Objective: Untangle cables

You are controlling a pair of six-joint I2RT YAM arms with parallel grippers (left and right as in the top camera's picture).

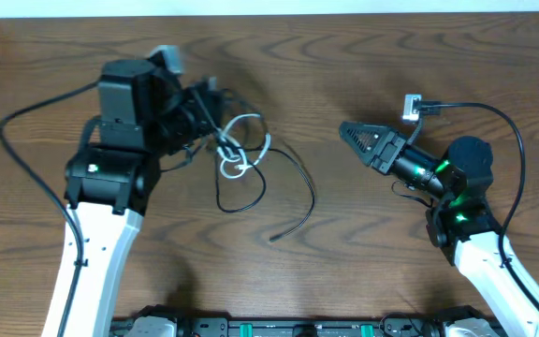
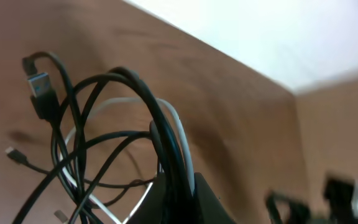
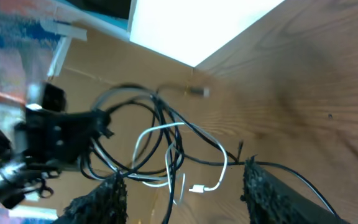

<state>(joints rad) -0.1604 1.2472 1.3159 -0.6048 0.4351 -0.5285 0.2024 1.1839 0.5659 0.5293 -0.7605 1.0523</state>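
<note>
Left gripper [image 1: 215, 134] jaws clamped on the cables [image 2: 166, 140]. Right gripper [image 1: 352, 133] jaws apart, empty, right of the tangle. Best next move: right takes the loose black cable end [image 1: 273, 239] below the tangle and draws it out slowly.

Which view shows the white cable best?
Right wrist: the white cable shows its loop and plug clearly. Overhead, the white cable is only small loops in the tangle. In the left wrist view the white cable is partly hidden behind black cables.
</note>
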